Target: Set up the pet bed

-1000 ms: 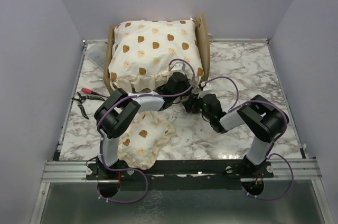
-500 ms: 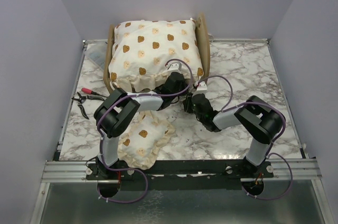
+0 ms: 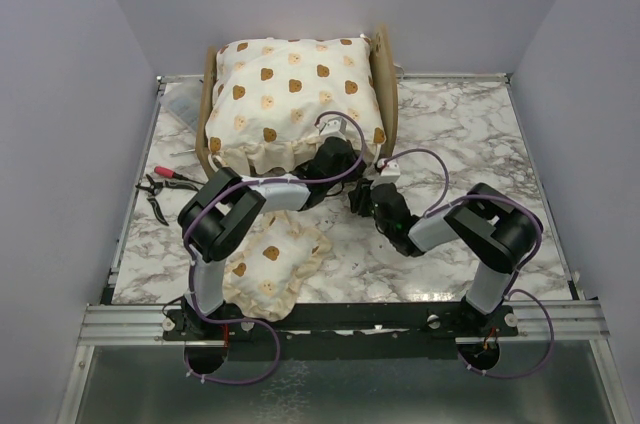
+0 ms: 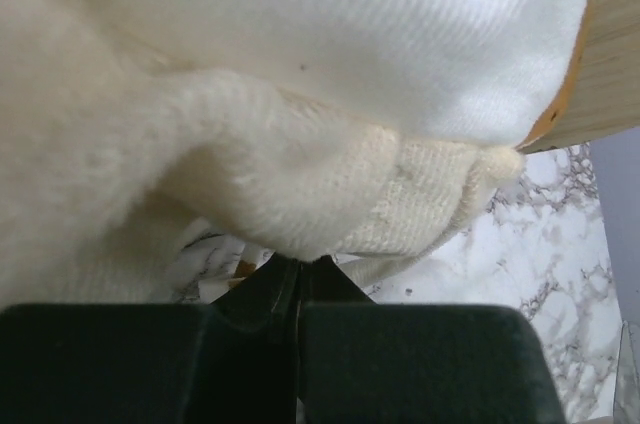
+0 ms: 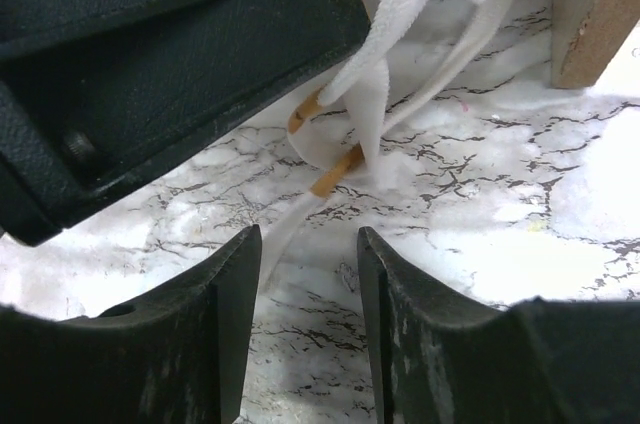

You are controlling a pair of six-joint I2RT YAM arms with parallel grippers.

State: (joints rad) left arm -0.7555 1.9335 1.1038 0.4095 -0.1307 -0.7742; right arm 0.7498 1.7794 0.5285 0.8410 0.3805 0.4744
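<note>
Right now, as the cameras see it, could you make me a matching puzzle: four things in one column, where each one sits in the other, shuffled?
Things:
1 large cushion
2 small pillow
3 hand tools
4 pet bed

Places:
A by the left edge of the table
B far side of the table, under a cushion
C near edge of the table
D lying on the wooden frame

Pairs: 1-D, 2-C, 3-A, 4-B
</note>
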